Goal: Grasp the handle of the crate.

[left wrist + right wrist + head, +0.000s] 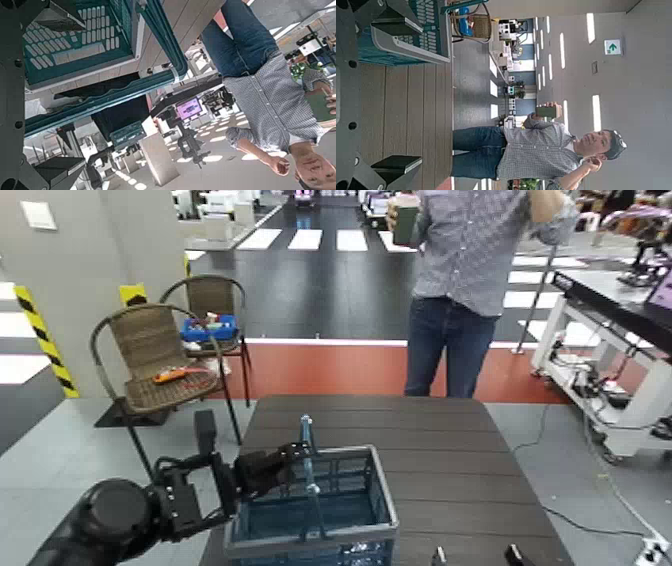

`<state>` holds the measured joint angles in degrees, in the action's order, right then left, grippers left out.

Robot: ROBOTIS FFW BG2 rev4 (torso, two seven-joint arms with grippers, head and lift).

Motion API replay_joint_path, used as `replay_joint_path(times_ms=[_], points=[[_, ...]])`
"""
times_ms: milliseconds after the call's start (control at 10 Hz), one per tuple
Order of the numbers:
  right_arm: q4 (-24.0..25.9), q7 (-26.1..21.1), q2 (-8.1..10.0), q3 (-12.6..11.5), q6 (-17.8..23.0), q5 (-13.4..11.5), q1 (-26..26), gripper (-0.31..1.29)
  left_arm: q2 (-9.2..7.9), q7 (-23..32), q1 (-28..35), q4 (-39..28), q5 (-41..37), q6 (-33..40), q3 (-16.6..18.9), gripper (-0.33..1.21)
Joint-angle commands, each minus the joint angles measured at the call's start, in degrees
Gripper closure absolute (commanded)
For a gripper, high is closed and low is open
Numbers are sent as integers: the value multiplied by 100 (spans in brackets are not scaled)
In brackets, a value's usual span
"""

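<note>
The dark teal-blue crate with lattice sides sits at the near edge of the dark wooden table. Its thin light teal handle stands upright across the crate's middle. My left gripper reaches in from the left at the handle's upper part. In the left wrist view the handle runs between the wide-apart fingers of the open gripper, with the crate's lattice beside it. My right gripper is open and empty, low at the table's near edge, right of the crate.
A person in a checked shirt and jeans stands just beyond the table's far edge, holding a dark cup. Two wicker chairs stand at the left, one with a small blue box. A bench with equipment is at the right.
</note>
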<state>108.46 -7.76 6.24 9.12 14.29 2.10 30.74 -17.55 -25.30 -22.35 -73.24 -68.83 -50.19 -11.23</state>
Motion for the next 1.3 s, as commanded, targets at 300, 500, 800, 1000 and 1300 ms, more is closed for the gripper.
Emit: replay_joint_path(times_ms=[300,500,800,1000,1300], points=[[-80,20,17,38,65,63,-68,16,24,-124,-534,530,-113,54,-424,11],[-115,20,44,64,92,98,-103,16,24,-133,-701,680,-139,54,-582,16],[-141,29,44,64,127,116,-121,16,6,-141,-762,776,-148,10,-652,74],[-150,38,52,64,127,124,-130,16,6,-133,-753,794,-148,-52,-635,103],[-150,47,52,64,118,124,-130,16,-3,-133,-736,794,-148,-184,-564,119]])
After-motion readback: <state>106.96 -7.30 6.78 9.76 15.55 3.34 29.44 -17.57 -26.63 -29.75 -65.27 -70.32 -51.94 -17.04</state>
